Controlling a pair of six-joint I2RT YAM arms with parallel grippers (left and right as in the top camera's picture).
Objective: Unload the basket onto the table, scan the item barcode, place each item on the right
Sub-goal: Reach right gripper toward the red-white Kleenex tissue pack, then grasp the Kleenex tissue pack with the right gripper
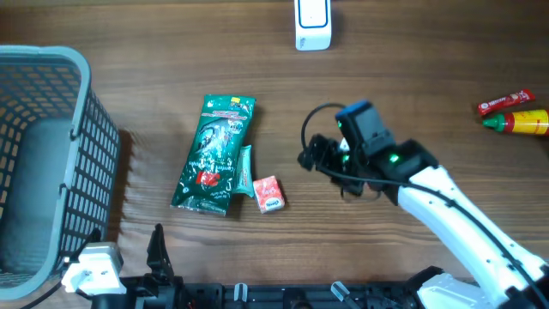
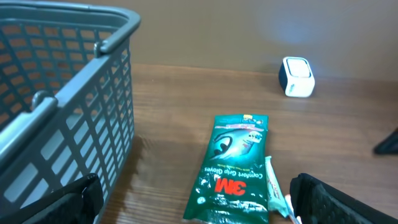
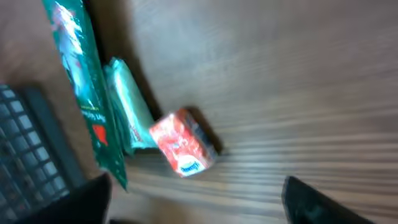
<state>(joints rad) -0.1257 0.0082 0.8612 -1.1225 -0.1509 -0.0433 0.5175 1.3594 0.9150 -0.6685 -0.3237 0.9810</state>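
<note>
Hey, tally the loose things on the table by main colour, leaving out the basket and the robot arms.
Green: 2, glove pack and slim packet
Red: 2, small box and wrapped bar
Yellow: 1, bottle
White: 1, scanner
Total: 6

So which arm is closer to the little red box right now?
Right. The right arm has its open jaws just beyond the red box, slightly to its right. The left arm sits nearer the robot and well to the box's left, farther away.
</note>
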